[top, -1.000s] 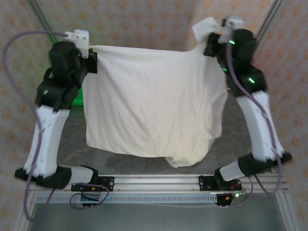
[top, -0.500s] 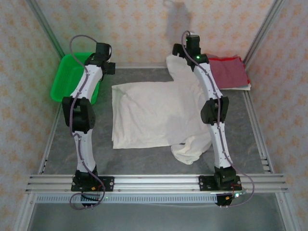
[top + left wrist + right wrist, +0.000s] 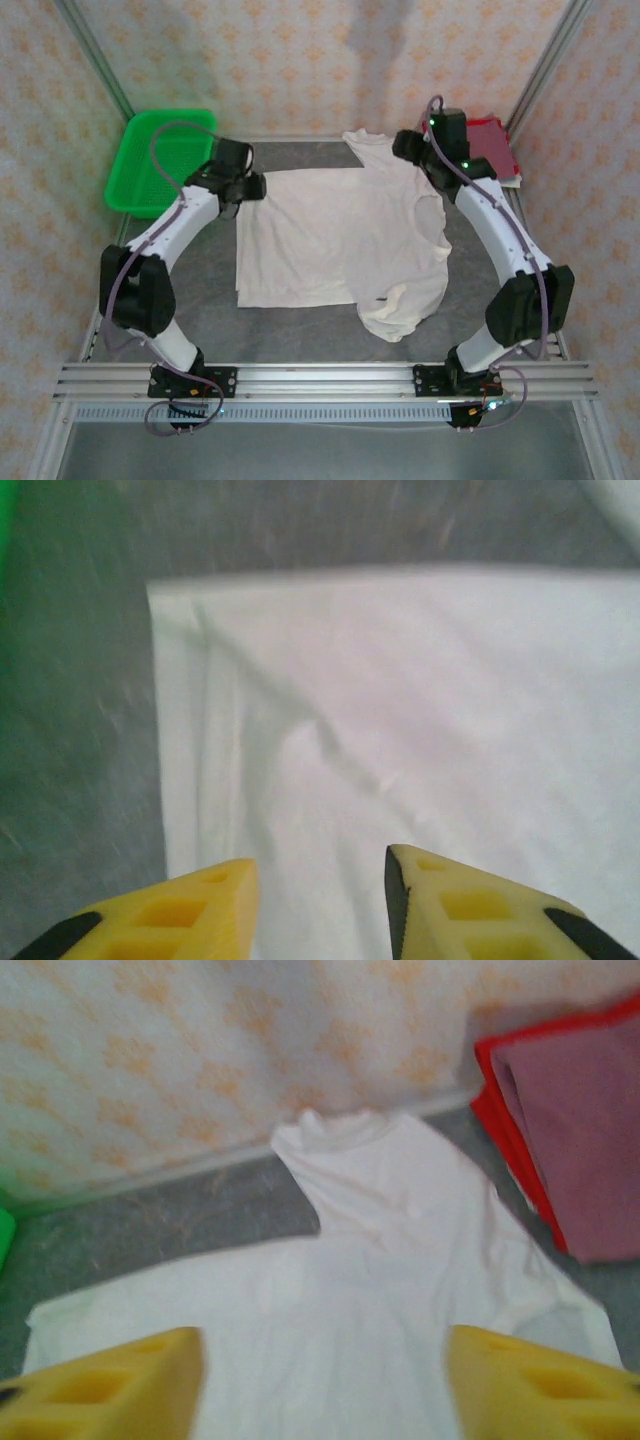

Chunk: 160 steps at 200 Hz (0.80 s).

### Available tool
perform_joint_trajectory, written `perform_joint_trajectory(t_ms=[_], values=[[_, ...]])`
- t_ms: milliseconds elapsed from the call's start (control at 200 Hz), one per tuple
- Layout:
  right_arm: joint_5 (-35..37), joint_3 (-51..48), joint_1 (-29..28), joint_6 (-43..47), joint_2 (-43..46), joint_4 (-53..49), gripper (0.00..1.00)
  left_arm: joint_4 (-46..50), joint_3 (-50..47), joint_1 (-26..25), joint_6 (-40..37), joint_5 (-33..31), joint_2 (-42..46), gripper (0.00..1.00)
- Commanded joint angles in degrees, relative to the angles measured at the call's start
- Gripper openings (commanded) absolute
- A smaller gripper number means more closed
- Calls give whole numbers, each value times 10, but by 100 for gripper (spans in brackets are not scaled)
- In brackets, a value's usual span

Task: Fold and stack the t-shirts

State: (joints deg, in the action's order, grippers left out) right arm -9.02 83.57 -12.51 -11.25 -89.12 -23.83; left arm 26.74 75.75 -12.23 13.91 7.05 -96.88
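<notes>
White wrinkled cloth t-shirt is lying flat beside the square-folded dark red t-shirt, with the left gripper and right gripper hovering over it, both released.

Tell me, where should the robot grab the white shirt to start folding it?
Probably the far sleeve of the white t-shirt: it sticks out flat toward the back wall, away from the body. Pinch its loose end from above, coming from the right, where the right fingers hang open near it.
</notes>
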Motion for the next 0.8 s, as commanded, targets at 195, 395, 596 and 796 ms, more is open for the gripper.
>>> perform_joint_trajectory(t_ms=[195, 395, 596, 796], values=[[-13, -78, 16, -29, -108, 14, 20, -40, 5, 8, 73, -1, -92, 29], [-20, -64, 16, -56, -197, 8, 20, -33, 7, 55, 104, 9, -157, 26], [-71, -54, 12, -82, -248, 35, 17, -26, 27, 102, 110, 4, -192, 26], [-145, -43, -21, -123, -271, 74, 18, 0, 102, 117, 103, -4, -220, 25]])
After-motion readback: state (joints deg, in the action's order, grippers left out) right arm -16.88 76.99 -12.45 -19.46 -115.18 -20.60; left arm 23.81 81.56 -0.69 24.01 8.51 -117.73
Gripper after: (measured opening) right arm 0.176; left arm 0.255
